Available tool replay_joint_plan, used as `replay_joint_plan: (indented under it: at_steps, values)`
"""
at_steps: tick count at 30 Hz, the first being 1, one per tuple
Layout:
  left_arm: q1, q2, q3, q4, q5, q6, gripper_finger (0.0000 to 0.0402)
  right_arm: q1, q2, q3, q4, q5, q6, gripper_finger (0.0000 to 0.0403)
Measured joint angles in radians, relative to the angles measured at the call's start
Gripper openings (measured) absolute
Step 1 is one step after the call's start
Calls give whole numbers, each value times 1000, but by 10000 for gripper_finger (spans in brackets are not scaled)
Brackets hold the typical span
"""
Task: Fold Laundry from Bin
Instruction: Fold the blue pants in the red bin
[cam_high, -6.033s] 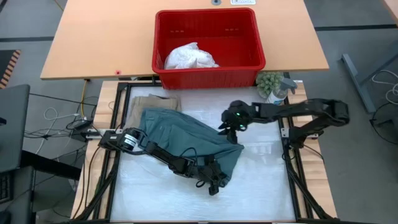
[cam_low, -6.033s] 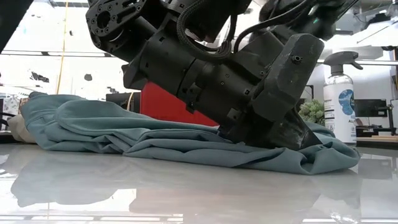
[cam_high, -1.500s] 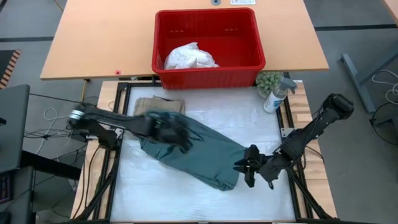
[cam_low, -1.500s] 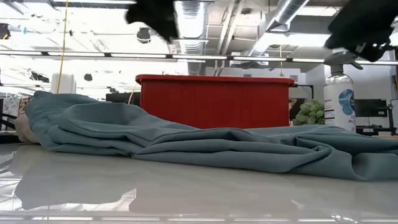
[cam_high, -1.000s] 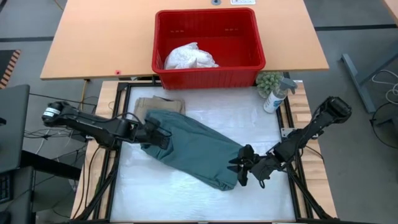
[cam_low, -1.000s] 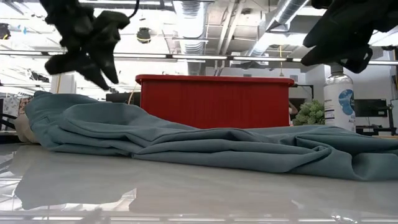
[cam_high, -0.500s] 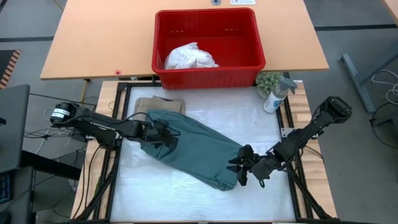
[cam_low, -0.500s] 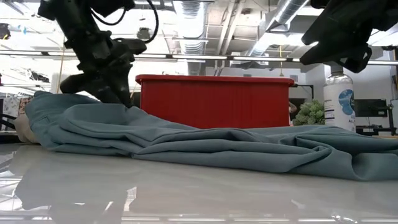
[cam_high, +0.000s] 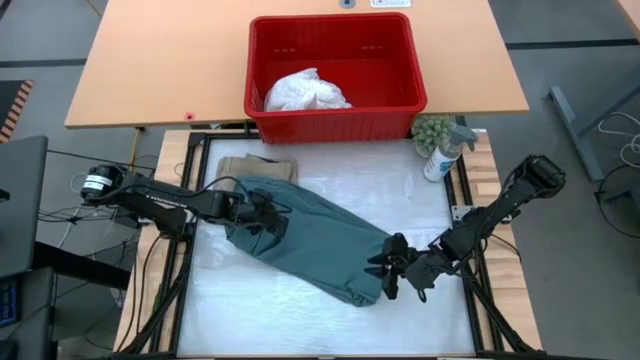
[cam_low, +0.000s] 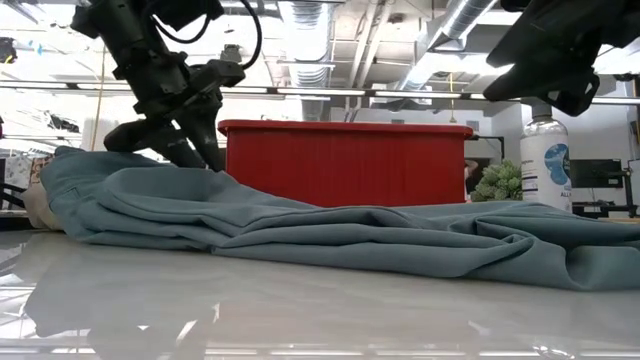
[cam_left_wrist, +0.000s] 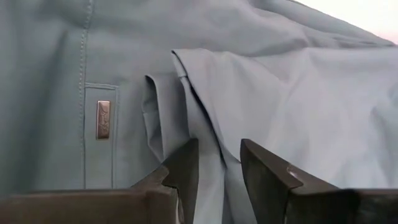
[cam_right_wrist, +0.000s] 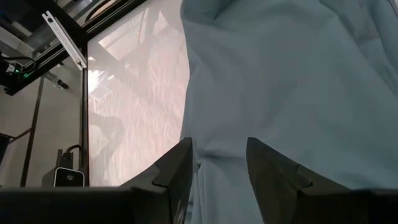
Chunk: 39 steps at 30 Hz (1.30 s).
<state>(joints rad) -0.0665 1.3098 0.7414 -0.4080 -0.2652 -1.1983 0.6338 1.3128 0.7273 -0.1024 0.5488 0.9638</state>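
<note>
The dark teal garment (cam_high: 320, 240) lies bunched on the white table, slanting from far left to near right; it also shows in the low view (cam_low: 330, 235). Its far left end lies on the folded beige garment (cam_high: 255, 165). The white garment (cam_high: 305, 92) lies in the red bin (cam_high: 400, 60) on the wooden table beyond. My left gripper (cam_high: 268, 218) is open and low over the teal garment's left end (cam_low: 195, 150). My right gripper (cam_high: 385, 275) is open, above the garment's near right end (cam_low: 545, 65), clear of it. My left gripper (cam_left_wrist: 219, 152) points down, slanting toward the table's right. Its open fingers stand on either side of a raised fold edge (cam_left_wrist: 208, 134) at the teal garment's left end. I cannot tell whether the fingertips touch the cloth.
A spray bottle (cam_high: 445, 150) and a small green plant (cam_high: 432, 130) stand at the table's far right corner. Black frame rails (cam_high: 462, 225) run along the table's sides. Bare white tabletop (cam_high: 280, 310) lies near the front edge.
My left gripper has risen from the teal garment's near right end and moved over its left end, toward the table's left and far side. The garment's near right end has shifted a little.
</note>
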Motion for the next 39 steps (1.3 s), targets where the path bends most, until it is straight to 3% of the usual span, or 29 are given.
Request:
replay_joint_plan:
  at_steps: [11, 22, 29, 39]
  values:
    - [1, 0, 3, 6, -3, 5, 6, 0, 0, 0, -23, 0, -3, 175]
    - [47, -2, 190, -270, -29, 130, 0, 0, 0, 0, -36, -1, -3, 175]
    - [48, 2, 183, -292, 63, 141, 0, 1, 0, 0, -36, -5, -3, 175]
    - [48, 2, 175, -330, 47, 167, 37, 1, 3, 0, -69, -26, 10, 175]
